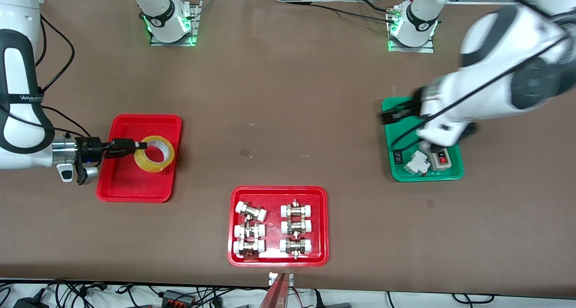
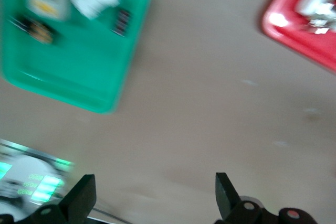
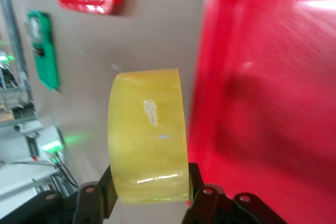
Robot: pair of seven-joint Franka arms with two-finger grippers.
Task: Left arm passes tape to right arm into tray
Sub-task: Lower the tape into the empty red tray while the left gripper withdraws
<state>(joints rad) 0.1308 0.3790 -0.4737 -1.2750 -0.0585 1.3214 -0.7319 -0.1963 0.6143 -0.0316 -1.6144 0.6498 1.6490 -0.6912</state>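
Tape (image 1: 155, 154) sits gripped in your right tool (image 1: 134, 147) over the red tray (image 1: 135, 188), while your left tool (image 1: 390, 115) hangs released over the green tray (image 1: 450, 173) at the bench's three o'clock.

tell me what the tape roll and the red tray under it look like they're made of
The packing tape, held by the right gripper over the plain red tray: probably thin plastic film, yellowish and translucent, glossy with a bright highlight along its band, pale core showing in the front view. The tray: apparently moulded plastic, uniform red, smooth, rounded corners, soft sheen on its floor.
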